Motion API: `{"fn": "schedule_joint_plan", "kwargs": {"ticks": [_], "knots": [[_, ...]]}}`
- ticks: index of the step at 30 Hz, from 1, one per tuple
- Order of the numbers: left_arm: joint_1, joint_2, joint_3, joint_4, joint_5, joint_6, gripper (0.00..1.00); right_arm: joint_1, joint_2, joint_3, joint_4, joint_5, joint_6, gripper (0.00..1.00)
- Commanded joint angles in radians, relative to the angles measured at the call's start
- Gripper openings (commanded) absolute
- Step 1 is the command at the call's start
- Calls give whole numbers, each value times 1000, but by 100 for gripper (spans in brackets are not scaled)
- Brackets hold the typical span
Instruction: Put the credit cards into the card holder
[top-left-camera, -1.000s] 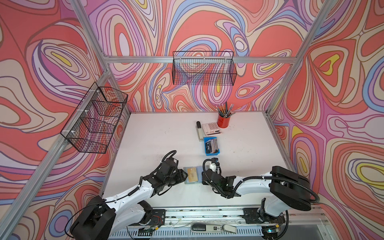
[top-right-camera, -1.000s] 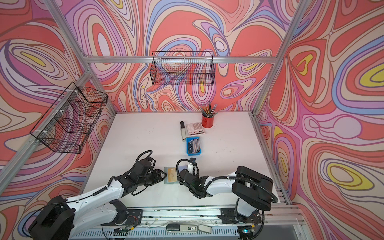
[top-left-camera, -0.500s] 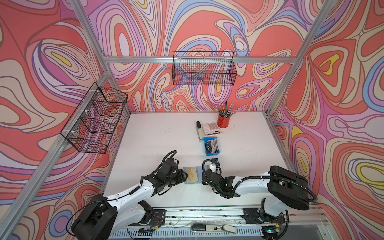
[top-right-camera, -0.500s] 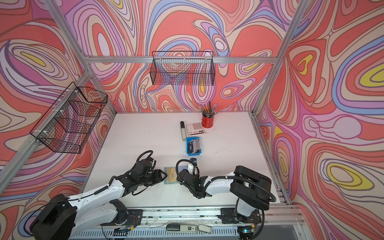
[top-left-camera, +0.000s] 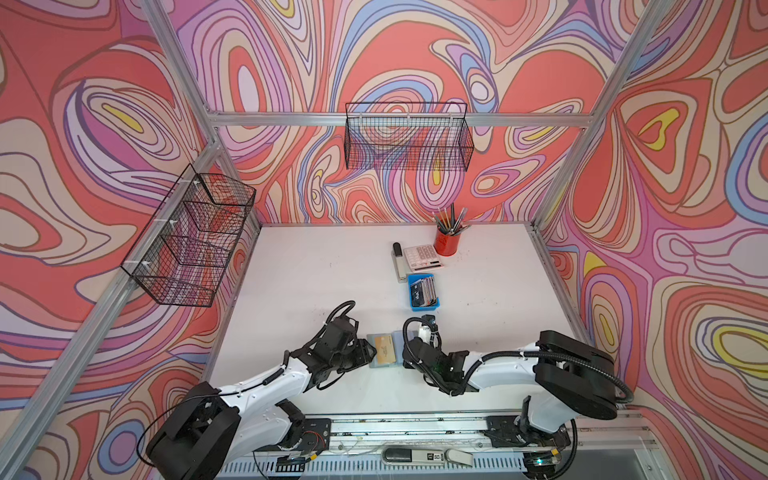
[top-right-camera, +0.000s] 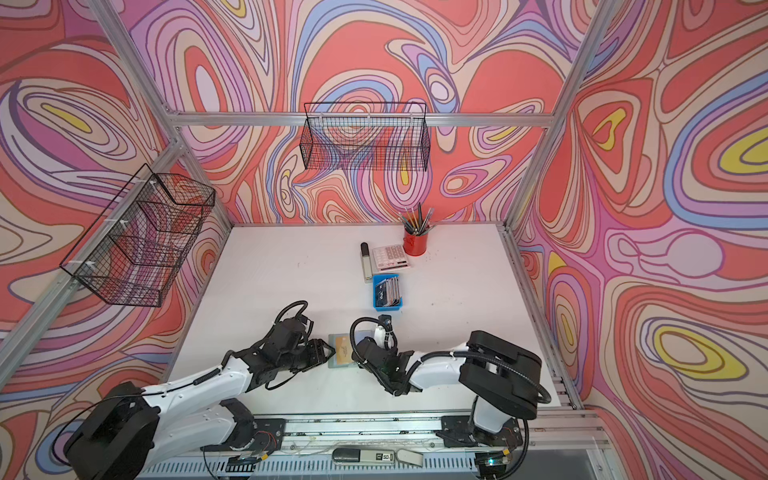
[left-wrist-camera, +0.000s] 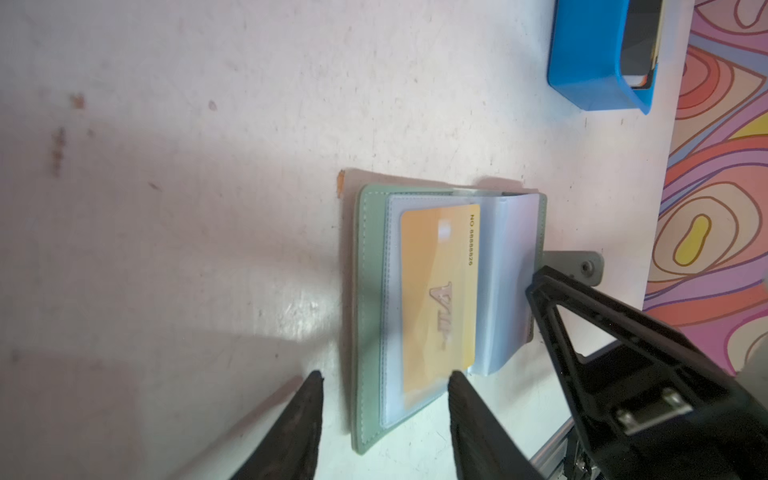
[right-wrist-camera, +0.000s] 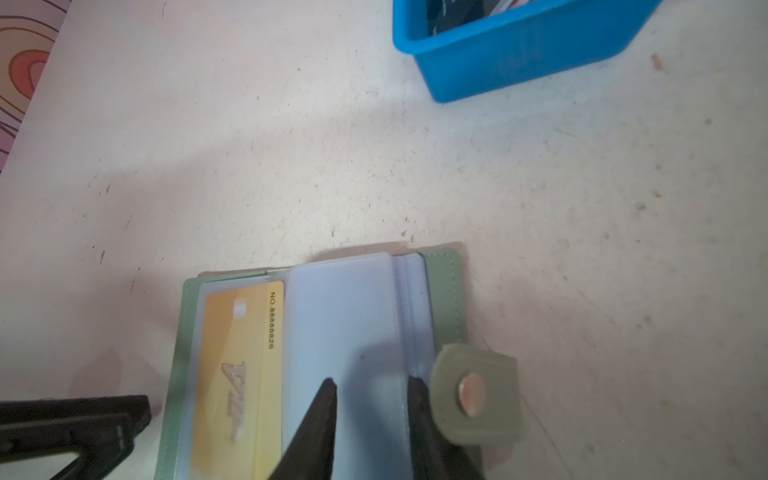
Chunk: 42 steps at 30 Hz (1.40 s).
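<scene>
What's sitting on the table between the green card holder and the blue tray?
Nothing: in the right wrist view only bare white table separates the card holder from the blue tray.

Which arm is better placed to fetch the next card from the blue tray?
Probably the right. The right gripper sits over the side of the card holder nearest the blue tray. The left gripper is at the holder's far edge and would have to reach across it.

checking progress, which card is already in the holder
The yellow-gold Vip card, in a clear sleeve of the card holder; the other cards sit in the blue tray.
</scene>
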Motion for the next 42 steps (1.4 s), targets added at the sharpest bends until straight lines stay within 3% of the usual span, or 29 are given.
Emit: {"fn": "schedule_joint_plan", "kwargs": {"ticks": [1,5,15,23,42], "knots": [[-1,12,1,9,-7,-4,51,1,-78,-13,-20,43,-25,32],[-1,23,2,17,-3,-5,51,17,-72,-35,90,-24,-83,31],[-1,25,2,17,-1,-1,51,15,160,75,146,-165,-103,23],[-1,34,7,13,-5,4,51,15,171,82,159,-181,-111,16],[-1,46,9,25,0,2,51,15,224,115,175,-221,-127,18]]}}
